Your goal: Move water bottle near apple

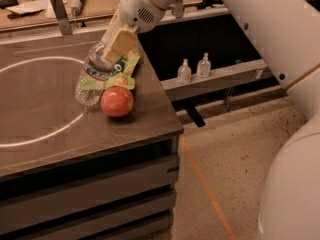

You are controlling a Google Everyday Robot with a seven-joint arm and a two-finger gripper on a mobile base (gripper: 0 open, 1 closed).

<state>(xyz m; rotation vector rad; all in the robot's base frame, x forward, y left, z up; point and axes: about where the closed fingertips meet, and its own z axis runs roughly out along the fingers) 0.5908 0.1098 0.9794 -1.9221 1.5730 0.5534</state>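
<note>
Green snack bag (126,70) lies behind apple (117,101) beside tilted water bottle (91,81), claw (119,43) apparently clamping its neck.

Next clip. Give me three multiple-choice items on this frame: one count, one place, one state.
1. Pump bottles on the shelf? A one, B two, C four.
2. Where is the gripper? A at the water bottle's upper end, B at the shelf, C on the apple.
3. The water bottle is: A upright, B tilted, C upside down.
Key: 1 B, two stand side by side. 2 A, it meets the bottle's top, above the green snack bag. 3 B, its lower end sits by the apple, its top up to the right.
</note>
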